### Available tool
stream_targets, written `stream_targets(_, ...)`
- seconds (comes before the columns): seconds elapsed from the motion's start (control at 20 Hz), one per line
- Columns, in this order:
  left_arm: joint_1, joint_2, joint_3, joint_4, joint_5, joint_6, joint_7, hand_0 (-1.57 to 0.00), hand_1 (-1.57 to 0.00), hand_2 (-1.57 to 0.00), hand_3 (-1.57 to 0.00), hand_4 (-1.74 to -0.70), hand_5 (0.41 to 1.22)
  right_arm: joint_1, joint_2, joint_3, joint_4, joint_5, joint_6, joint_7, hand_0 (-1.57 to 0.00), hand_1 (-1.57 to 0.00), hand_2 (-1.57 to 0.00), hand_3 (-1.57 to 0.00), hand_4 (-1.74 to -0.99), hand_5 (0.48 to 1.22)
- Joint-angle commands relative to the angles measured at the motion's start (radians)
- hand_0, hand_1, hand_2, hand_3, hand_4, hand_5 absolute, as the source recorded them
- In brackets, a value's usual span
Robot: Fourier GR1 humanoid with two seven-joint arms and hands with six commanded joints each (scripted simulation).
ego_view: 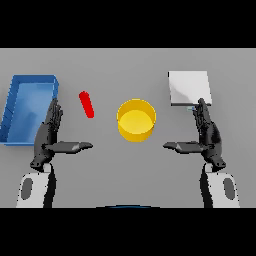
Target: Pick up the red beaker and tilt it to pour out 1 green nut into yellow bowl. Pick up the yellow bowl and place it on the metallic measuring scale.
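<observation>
A small red beaker (87,104) stands on the table, left of centre; its contents cannot be made out. The yellow bowl (136,120) sits in the middle, and no nut shows inside it. At the back right lies the metallic measuring scale (188,87), a pale square plate. My left hand (48,136) hovers below and left of the beaker, fingers straight and thumb out, holding nothing. My right hand (207,135) mirrors it just below the scale, open and apart from the bowl.
A blue bin (15,111) stands at the far left, partly behind my left hand's fingers. Bare grey table lies between the two hands in front of the bowl.
</observation>
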Motion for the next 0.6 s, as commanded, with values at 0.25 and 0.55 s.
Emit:
stream_targets(0.25,0.013,0.009,0.000,-0.012,0.001,-0.003,-0.005,0.00,0.00,0.00,0.00,-1.15,0.599,0.032,0.007,0.014,-0.021,0.005,0.003,-0.017,0.00,0.00,0.00,0.00,-1.167,0.599)
stream_targets(0.55,0.097,0.074,-0.087,-0.154,-0.101,-0.024,0.055,0.00,0.00,0.00,0.00,-1.16,0.600,0.136,-0.054,0.133,-0.126,0.307,-0.097,-0.077,0.00,0.00,0.00,0.00,-1.162,0.591)
